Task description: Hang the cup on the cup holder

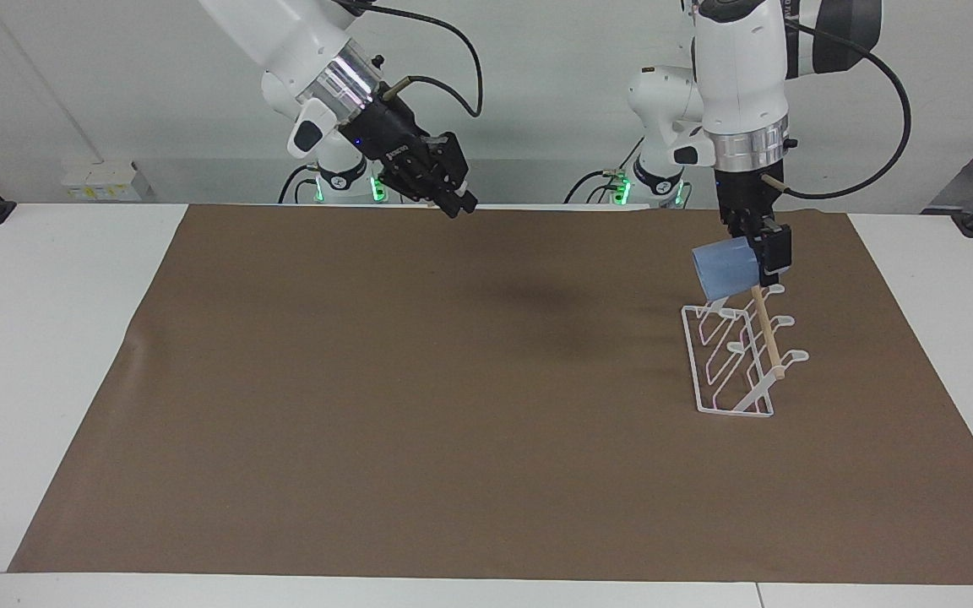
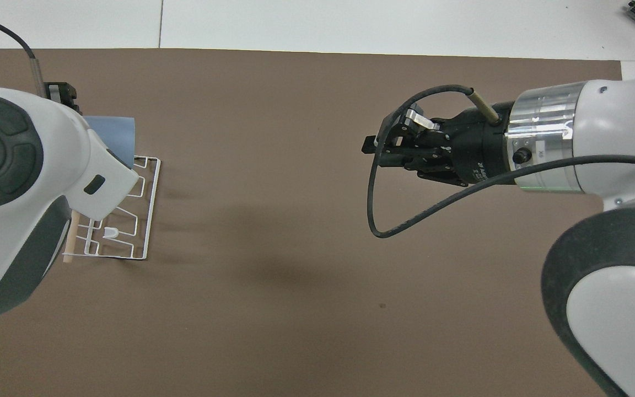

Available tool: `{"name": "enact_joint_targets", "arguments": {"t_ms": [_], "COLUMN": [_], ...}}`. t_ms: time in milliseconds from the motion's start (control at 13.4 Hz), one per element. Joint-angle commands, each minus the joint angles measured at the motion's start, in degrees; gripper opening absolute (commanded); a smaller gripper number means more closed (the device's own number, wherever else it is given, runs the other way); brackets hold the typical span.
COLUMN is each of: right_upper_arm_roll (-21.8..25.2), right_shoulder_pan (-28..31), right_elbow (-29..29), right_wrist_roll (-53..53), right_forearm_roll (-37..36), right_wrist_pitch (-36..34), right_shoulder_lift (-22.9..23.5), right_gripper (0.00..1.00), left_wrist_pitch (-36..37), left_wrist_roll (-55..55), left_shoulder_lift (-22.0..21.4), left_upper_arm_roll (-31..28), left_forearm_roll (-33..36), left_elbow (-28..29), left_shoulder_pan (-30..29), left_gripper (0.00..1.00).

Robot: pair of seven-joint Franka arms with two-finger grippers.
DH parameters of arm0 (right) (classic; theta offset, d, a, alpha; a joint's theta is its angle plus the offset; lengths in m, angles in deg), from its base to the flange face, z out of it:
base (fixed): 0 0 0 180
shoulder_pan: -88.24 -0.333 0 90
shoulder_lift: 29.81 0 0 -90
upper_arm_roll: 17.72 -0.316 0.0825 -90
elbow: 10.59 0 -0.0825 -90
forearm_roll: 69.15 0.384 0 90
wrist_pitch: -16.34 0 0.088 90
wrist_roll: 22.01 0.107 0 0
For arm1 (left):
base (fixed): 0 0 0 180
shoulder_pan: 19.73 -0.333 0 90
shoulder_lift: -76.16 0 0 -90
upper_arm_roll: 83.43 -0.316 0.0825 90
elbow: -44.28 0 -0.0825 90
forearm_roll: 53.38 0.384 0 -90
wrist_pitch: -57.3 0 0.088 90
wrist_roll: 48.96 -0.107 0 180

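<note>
Now the cup is being brought over the rack, not yet hung.
The left gripper (image 1: 758, 255) grips the cup (image 1: 725, 268) above the rack (image 1: 736, 355); next, lower it onto a prong. Whether the waiting right gripper (image 1: 453, 201) is open I cannot tell.

A robotics lab: two white robot arms (image 1: 740, 76) mounted at one edge of a white table (image 1: 39, 338) covered by a brown mat (image 1: 419, 405), bare grey wall (image 1: 115, 76).
</note>
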Motion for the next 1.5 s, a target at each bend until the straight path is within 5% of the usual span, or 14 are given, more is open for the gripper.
{"name": "enact_joint_targets", "arguments": {"t_ms": [0,374,822,1421], "right_upper_arm_roll": [-0.6,-0.5,-0.4,-0.2], "right_shoulder_pan": [0.1,0.5,1.9,3.0], "right_elbow": [0.2,0.2,0.6,3.1], "right_wrist_roll": [-4.3,-13.0,-20.3,-23.3], "right_forearm_roll": [-10.4,-22.5,-30.4,-33.1], "right_wrist_pitch": [-0.7,-8.1,-16.1,-23.3], "right_shoulder_lift": [0.1,-0.5,-0.9,-0.6], "right_gripper": [0.33,0.33,0.32,0.32], "left_wrist_pitch": [-2.0,-2.8,-6.9,-6.3], "left_wrist_roll": [0.8,8.0,11.6,12.6], "left_shoulder_lift": [2.8,8.2,4.6,4.5], "left_upper_arm_roll": [0.5,0.5,0.6,0.6], "left_forearm_roll": [5.7,16.9,28.2,34.0], "left_elbow": [-0.1,0.2,11.0,15.5], "left_shoulder_pan": [-2.8,-2.4,-1.1,0.2], "left_gripper": [0.00,0.00,0.00,0.00]}}
